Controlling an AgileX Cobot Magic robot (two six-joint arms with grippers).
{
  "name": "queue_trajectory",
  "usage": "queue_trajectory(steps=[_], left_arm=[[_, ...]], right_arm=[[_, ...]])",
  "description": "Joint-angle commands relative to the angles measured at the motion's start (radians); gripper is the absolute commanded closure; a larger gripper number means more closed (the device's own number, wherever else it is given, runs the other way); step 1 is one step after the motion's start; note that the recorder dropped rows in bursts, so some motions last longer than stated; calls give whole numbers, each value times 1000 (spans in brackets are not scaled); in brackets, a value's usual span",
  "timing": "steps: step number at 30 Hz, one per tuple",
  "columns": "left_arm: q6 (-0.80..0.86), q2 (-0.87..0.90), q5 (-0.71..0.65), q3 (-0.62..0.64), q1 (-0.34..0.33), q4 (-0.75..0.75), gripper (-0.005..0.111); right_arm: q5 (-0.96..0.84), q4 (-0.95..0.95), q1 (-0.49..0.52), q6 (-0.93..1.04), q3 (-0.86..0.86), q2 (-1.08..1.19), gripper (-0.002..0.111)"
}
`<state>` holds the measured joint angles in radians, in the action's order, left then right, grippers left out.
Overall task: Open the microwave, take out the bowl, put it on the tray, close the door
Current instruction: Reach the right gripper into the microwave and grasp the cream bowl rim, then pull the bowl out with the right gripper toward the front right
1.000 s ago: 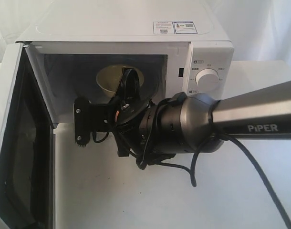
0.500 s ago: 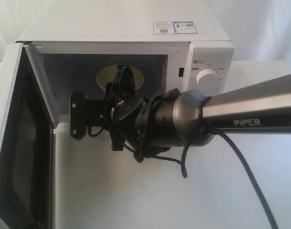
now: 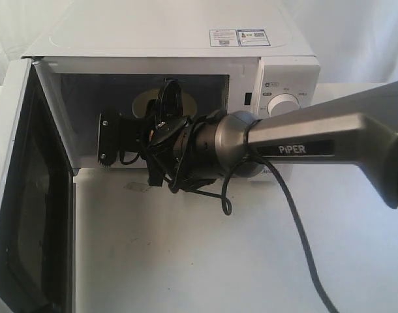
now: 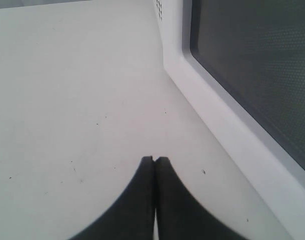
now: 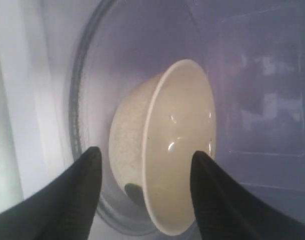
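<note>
The white microwave (image 3: 166, 39) stands at the back with its door (image 3: 29, 195) swung wide open to the left. Inside, the cream-white bowl (image 5: 177, 145) rests on the glass turntable (image 5: 87, 95); in the exterior view much of the bowl (image 3: 141, 104) shows on both sides of the gripper. My right gripper (image 5: 146, 154) is open at the cavity mouth, its fingers straddling the bowl's near rim without touching it. My left gripper (image 4: 155, 160) is shut on nothing, high over the table beside the door's window (image 4: 252, 70). No tray is in view.
The right arm (image 3: 303, 147) crosses in front of the control panel, covering the lower knob; the upper knob (image 3: 284, 104) shows. A black cable (image 3: 297, 228) hangs from the arm over the white table (image 3: 205, 261). The open door blocks the left side.
The right arm has pushed forward toward the cavity, bringing its gripper closer to the bowl. The door and microwave have not moved.
</note>
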<state>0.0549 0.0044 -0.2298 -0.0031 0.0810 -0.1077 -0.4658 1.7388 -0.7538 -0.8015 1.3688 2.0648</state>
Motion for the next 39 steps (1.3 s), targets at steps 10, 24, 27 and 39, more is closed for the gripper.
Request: queue_trajectory(steps=[10, 24, 27, 39], left_arm=[[-3, -4, -1, 3, 0, -7, 107], [-3, -4, -1, 3, 0, -7, 107], [-3, -4, -1, 3, 0, -7, 107], [-3, -4, -1, 3, 0, -7, 107]], right_arm=[[4, 6, 39, -15, 98, 74, 57], [9, 6, 62, -15, 171, 149, 60], [49, 6, 70, -15, 179, 149, 71], [64, -60, 56, -17, 179, 135, 108]])
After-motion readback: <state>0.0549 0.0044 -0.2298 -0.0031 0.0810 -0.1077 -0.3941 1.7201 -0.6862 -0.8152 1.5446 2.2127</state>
